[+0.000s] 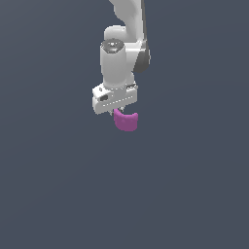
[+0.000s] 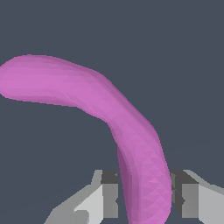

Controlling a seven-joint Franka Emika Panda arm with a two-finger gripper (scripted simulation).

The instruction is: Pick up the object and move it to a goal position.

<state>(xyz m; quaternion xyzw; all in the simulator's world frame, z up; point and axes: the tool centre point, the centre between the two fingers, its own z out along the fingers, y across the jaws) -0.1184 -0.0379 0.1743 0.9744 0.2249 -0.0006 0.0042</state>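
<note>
The object [image 1: 126, 121] is a small magenta-purple curved solid hanging just under the white hand of my arm in the exterior view. In the wrist view the object [image 2: 109, 113] is a long bent crescent, one end running down between the two fingers. My gripper [image 2: 146, 194] is shut on that end, with a grey pad [image 2: 110, 192] pressed to one side and the other finger close on the opposite side. In the exterior view my gripper [image 1: 120, 111] has its fingertips hidden behind the hand and the object.
A plain dark grey-blue surface [image 1: 58, 185] fills both views. The white arm [image 1: 127, 29] rises out of the exterior view's upper edge.
</note>
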